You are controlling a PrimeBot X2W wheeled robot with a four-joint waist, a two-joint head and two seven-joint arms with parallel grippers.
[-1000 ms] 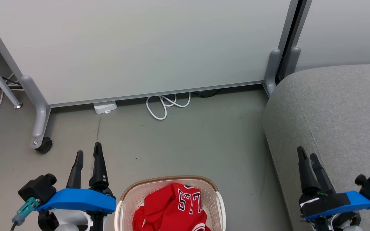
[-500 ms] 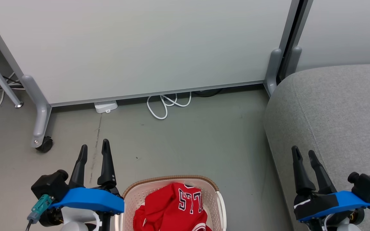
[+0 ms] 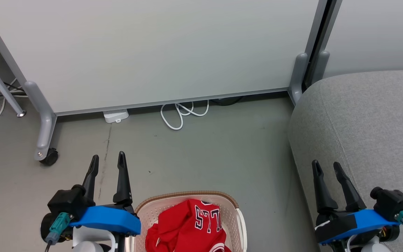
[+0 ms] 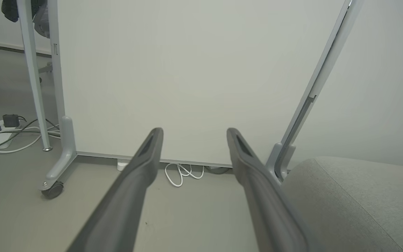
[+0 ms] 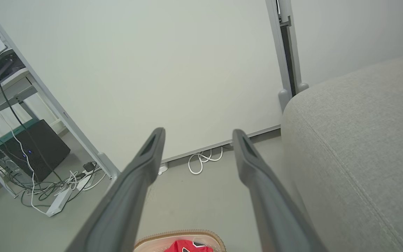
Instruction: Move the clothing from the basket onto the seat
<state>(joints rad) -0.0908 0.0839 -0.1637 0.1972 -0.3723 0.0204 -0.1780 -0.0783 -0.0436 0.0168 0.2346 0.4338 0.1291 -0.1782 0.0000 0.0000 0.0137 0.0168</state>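
Clothing [image 3: 187, 227] in basket [image 3: 231, 215], L claw [image 3: 107, 156] spread, R claw [image 3: 325, 163] spread

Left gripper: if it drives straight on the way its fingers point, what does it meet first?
Probably the white partition panel, near its lower part; the left gripper, open, aims at it with nothing showing between, though depth is unclear.

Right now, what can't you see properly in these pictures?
The basket: the head view's bottom edge cuts off its near half.
The clothing: bunched up, so how many pieces cannot be told; lettering partly folded under.
The sofa: runs off the head view's right edge.
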